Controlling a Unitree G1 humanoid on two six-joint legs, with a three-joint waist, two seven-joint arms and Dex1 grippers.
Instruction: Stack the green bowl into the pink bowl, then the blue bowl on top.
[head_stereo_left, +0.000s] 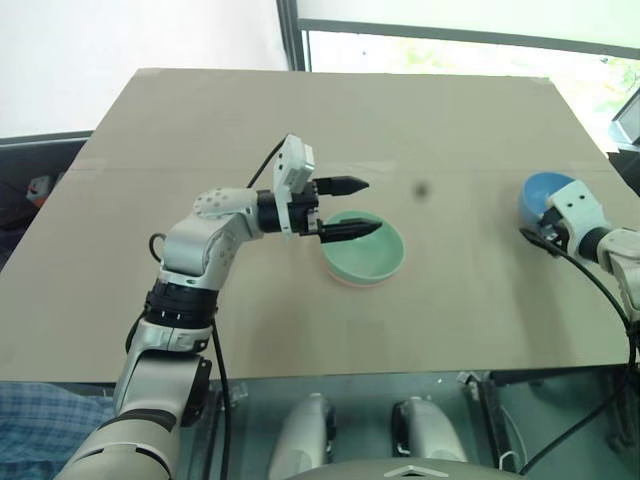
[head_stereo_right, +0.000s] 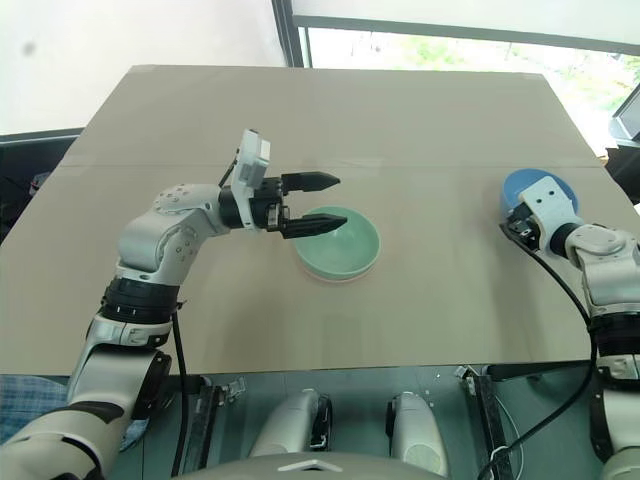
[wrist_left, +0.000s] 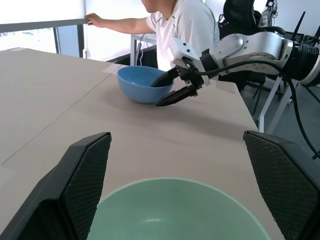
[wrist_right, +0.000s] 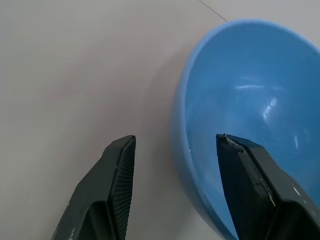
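Now the blue bowl's (wrist_right: 240, 125) rim sits between the closing right tool's (wrist_right: 175, 145) fingers.

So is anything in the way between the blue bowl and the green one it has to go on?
Nothing visible. Only bare table lies between the blue bowl and the green bowl. The open left gripper hovers at the green bowl's far side.
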